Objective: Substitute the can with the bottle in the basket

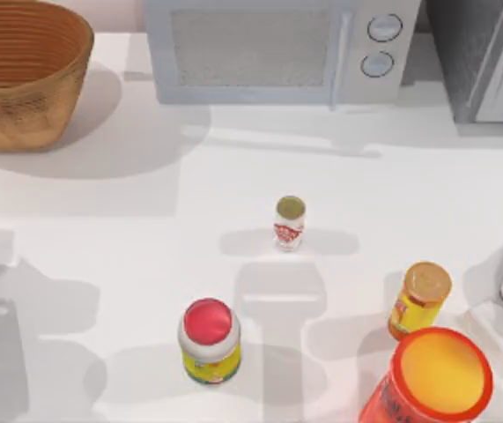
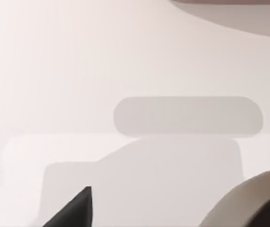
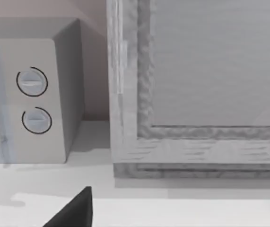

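can (image 1: 290, 222) upright mid-table, well apart from basket (image 1: 66, 88) at far left | likely light, rigid, slick-sided; grip across the body below the top | both grippers: fingers' spread cannot be told

My top view looks down at a slant on the counter (image 1: 251, 176). Left wrist view sits low, close to bare counter. Right wrist view faces the microwave (image 3: 35, 94), shared with top view's upper edge.
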You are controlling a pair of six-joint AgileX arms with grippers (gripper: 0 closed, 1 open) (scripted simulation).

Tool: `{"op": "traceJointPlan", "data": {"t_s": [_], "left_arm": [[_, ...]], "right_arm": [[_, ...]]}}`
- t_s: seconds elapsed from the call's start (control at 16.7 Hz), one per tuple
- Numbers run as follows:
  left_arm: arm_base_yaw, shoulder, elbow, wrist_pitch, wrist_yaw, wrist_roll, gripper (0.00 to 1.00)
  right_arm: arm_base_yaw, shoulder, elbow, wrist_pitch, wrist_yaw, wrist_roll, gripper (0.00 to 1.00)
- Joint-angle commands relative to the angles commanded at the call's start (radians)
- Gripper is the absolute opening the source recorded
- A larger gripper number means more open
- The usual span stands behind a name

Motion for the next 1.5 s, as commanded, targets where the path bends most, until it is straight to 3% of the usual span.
{"op": "traceJointPlan", "data": {"t_s": [0.36, 1.14, 1.5], "left_arm": [[0.005, 0.025, -0.014, 0.037, 0.003, 0.003, 1.00], [0.005, 0.025, -0.014, 0.037, 0.003, 0.003, 0.02], [0.005, 0.025, -0.014, 0.037, 0.003, 0.003, 0.00]], "right_arm": [[0.000, 0.000, 0.000, 0.000, 0.000, 0.000, 1.00], [0.000, 0.000, 0.000, 0.000, 0.000, 0.000, 1.00], [0.000, 0.000, 0.000, 0.000, 0.000, 0.000, 1.00]]}}
